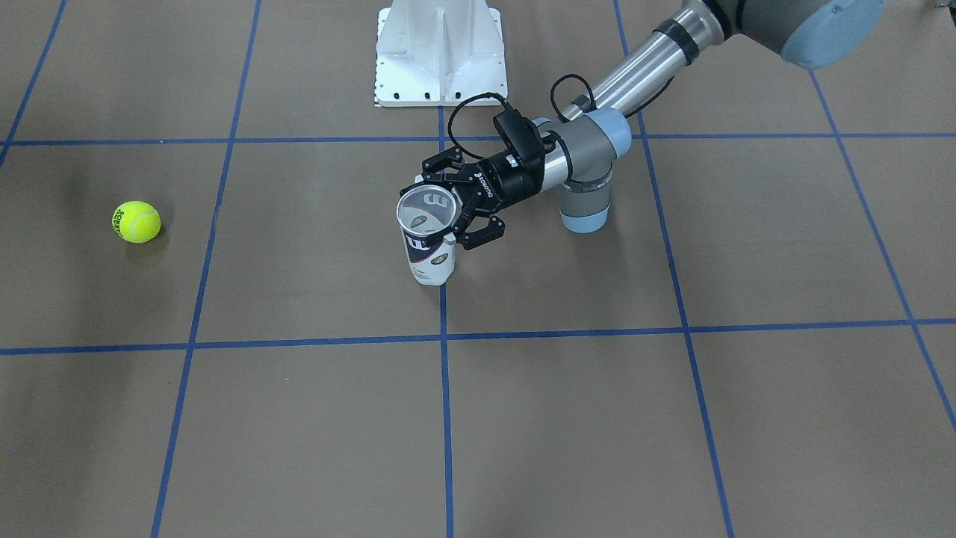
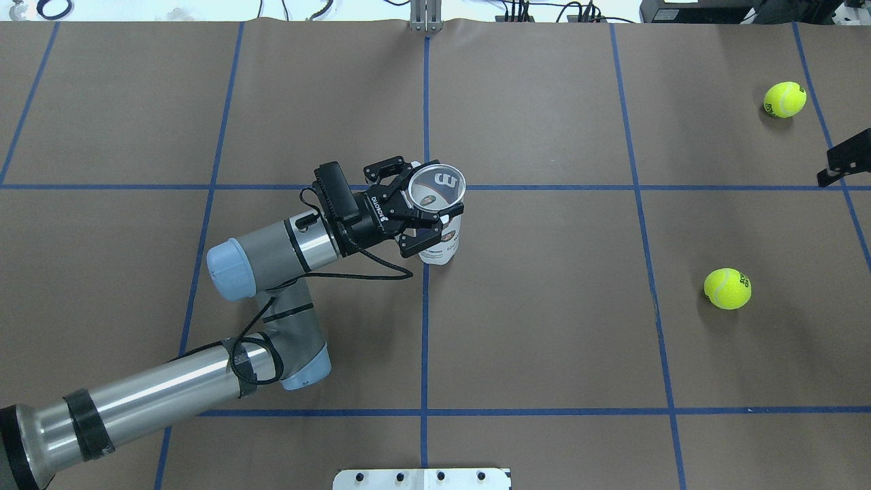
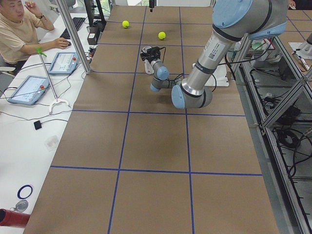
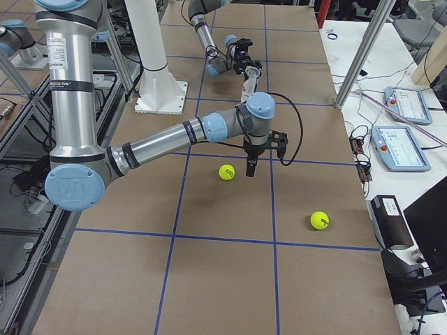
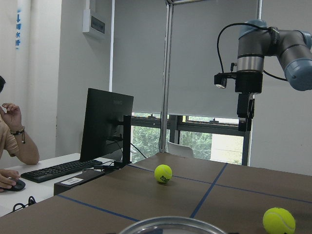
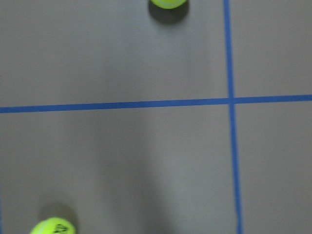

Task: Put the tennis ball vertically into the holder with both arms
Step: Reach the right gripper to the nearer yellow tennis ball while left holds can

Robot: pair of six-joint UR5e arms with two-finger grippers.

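The holder (image 1: 431,261) is a clear can with a white and navy label, standing upright with its mouth open near the table's centre. My left gripper (image 1: 435,211) comes in sideways and is shut on the holder just below the rim (image 5: 170,225). Two tennis balls lie on my right side: the nearer tennis ball (image 2: 727,288) and a farther one (image 2: 784,99). My right gripper (image 4: 250,172) points straight down, hovering above the table between the two balls. It shows edge-on, but its jaws stand wide open.
The white pedestal base (image 1: 441,52) stands at the table's near edge, behind the holder. A person sits at a side desk with a monitor (image 5: 105,124) and tablets (image 3: 28,89) past the far edge. Blue tape lines grid the brown table.
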